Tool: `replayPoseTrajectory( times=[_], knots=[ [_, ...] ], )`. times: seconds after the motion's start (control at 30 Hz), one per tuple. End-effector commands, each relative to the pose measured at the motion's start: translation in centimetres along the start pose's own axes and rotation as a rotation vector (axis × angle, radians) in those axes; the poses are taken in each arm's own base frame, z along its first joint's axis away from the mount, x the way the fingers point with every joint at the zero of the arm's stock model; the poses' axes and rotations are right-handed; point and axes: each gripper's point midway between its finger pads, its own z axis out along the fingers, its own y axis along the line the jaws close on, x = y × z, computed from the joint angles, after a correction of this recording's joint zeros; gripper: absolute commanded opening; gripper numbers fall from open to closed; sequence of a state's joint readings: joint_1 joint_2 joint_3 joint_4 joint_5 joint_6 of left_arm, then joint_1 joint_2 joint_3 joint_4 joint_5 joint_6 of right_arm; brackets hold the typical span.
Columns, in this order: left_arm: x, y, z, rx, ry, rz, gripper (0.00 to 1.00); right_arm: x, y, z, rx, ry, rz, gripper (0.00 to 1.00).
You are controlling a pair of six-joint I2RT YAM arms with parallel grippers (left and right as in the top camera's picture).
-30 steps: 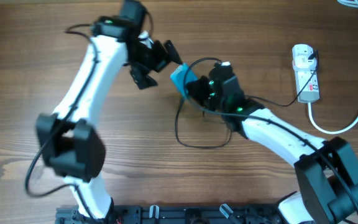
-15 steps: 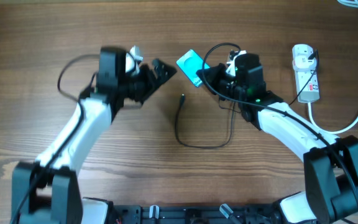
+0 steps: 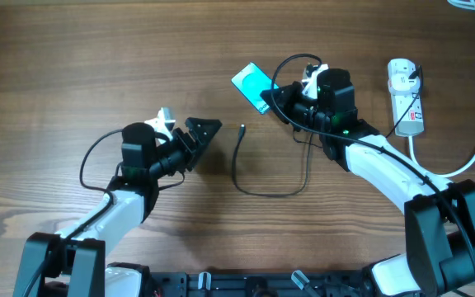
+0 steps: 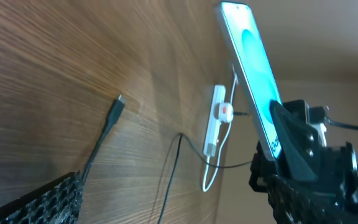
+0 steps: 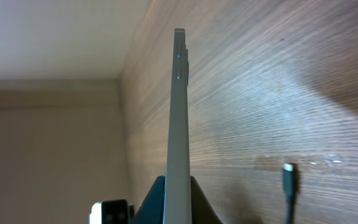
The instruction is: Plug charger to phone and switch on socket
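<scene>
limp charger (image 3: 236,169): left gripper (image 3: 207,140), jaws apart, should pinch its stiff tip (image 3: 243,129), mid-frame; right gripper (image 3: 277,97) clamps the phone (image 3: 251,85).

Brown wood-grain table (image 3: 72,66); plain beige wall (image 5: 48,143) behind, soft even light

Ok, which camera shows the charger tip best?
Left wrist: the charger tip lies close and unobstructed on the table. Overhead shows it tiny; right wrist catches it small near the bottom edge.
</scene>
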State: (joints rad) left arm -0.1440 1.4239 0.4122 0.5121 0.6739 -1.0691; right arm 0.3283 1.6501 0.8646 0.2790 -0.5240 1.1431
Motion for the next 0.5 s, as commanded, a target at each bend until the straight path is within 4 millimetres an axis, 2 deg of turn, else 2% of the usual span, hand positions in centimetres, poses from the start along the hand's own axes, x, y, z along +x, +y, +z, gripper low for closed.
replayPoseTrajectory(
  times=[0.0, 0.47],
  knots=[
    [0.04, -1.08, -0.11, 0.054, 0.019, 0.008, 1.00, 0.17, 2.88, -0.72, -0.084, 0.028, -0.052, 0.04],
    [-0.37, -1.03, -0.10, 0.049, -0.004, -0.015, 1.00, 0.62, 3.63, -0.78, -0.119, 0.054, -0.059, 0.04]
  ],
)
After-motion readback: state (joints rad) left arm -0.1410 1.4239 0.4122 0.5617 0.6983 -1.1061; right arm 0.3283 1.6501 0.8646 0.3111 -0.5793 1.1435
